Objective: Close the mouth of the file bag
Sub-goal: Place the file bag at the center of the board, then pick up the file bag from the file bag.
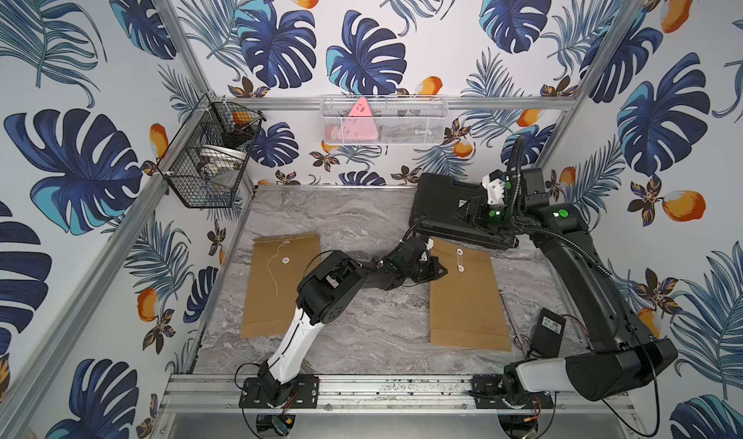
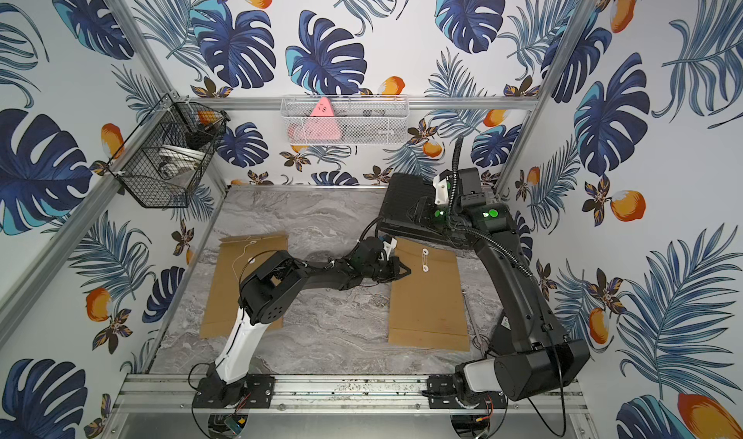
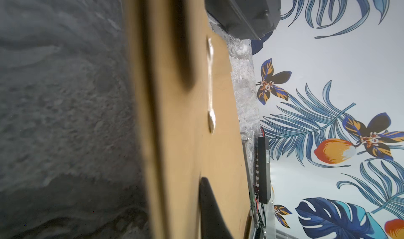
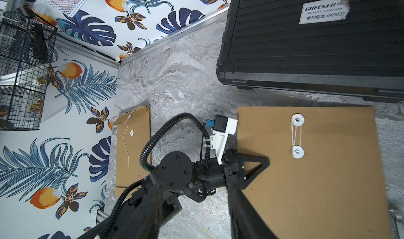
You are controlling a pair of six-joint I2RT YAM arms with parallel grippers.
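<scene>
Right wrist view: brown kraft-paper file bag [image 4: 317, 183] lies on the grey marble-look tabletop [image 4: 179, 78], right of centre, just near of the ribbed black case [image 4: 306, 41]. A white string [image 4: 293, 135] is looped between its two white buttons [image 4: 297, 119]. Left gripper [image 4: 263, 162] is at that bag's left edge, just left of the buttons; its jaws are nearly closed. Right gripper [image 1: 466, 212] hovers over the case, jaws moderately apart, empty. Second brown file bag [image 1: 261, 304] at left, string loose.

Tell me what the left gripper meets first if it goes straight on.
Probably the lower white button of the right file bag, just ahead of the left gripper; its height above the bag is unclear.
</scene>
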